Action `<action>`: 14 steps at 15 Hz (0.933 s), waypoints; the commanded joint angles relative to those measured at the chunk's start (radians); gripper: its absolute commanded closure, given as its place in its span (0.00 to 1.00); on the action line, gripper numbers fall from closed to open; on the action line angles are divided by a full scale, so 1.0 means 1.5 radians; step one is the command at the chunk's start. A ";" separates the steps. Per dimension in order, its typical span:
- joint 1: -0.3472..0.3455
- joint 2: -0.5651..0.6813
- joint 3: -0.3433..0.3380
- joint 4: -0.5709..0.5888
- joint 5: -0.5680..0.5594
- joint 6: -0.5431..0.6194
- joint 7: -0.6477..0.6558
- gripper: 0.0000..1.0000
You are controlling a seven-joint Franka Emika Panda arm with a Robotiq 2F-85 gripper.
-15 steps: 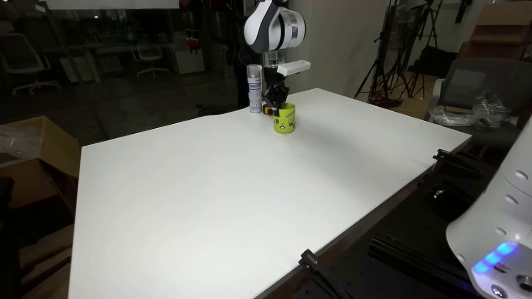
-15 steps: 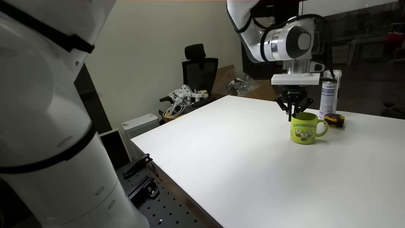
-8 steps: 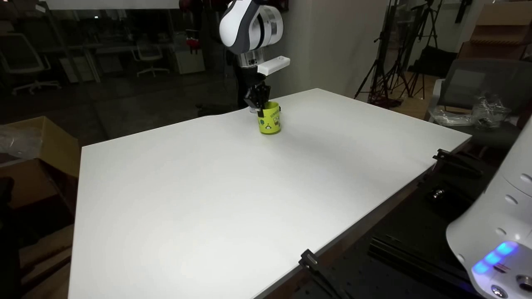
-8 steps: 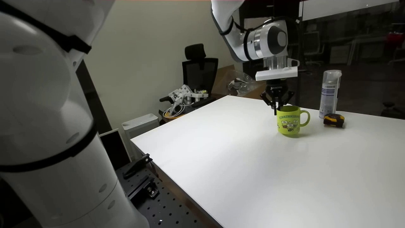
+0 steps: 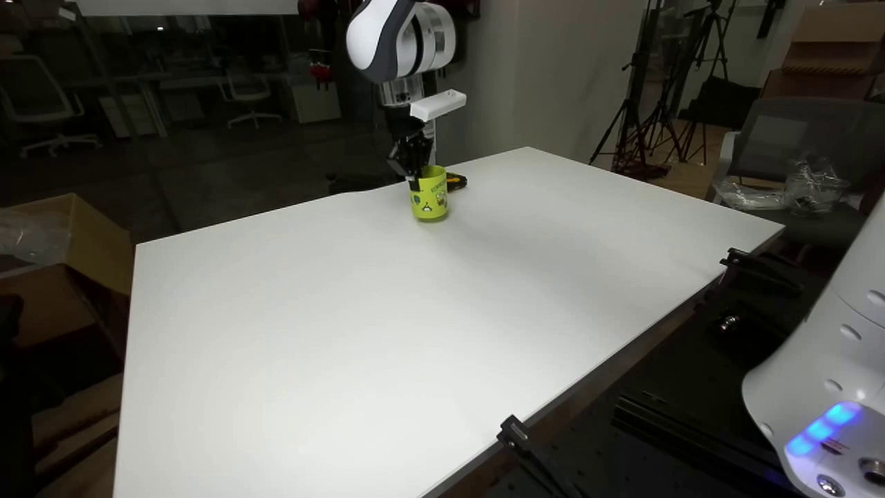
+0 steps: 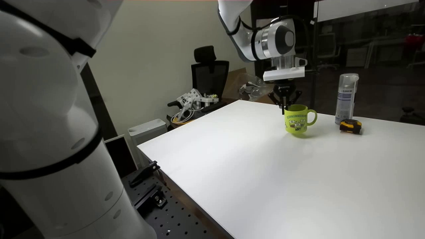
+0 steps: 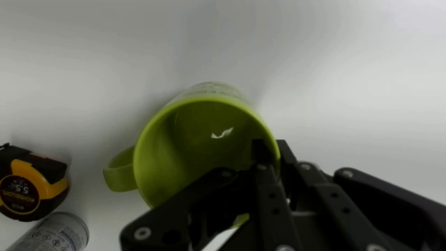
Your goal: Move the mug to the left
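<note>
The lime-green mug point(image 5: 430, 199) is upright or nearly so at the far side of the white table. In an exterior view its dark cartoon print point(image 6: 296, 123) faces the camera and its handle point(image 6: 312, 117) points right. My gripper point(image 7: 276, 153) is shut on the mug's wall, with one finger inside the rim and one outside. The wrist view looks down into the mug point(image 7: 205, 139), which holds nothing visible. In an exterior view my gripper point(image 6: 284, 110) grips the side opposite the handle. I cannot tell whether the mug's base touches the table.
A black-and-yellow tape measure point(image 6: 350, 126) lies on the handle side of the mug, apart from it. A white-and-blue spray can point(image 6: 345, 99) stands behind the tape measure. Both also show at lower left in the wrist view. The table's back edge point(image 5: 311, 202) runs close behind the mug.
The mug and my gripper have moved together to the left in both exterior views, away from the tape measure and the can. The grip on the rim looks unchanged.
</note>
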 commanded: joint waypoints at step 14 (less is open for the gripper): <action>0.007 0.108 0.002 0.147 0.001 -0.012 0.023 0.98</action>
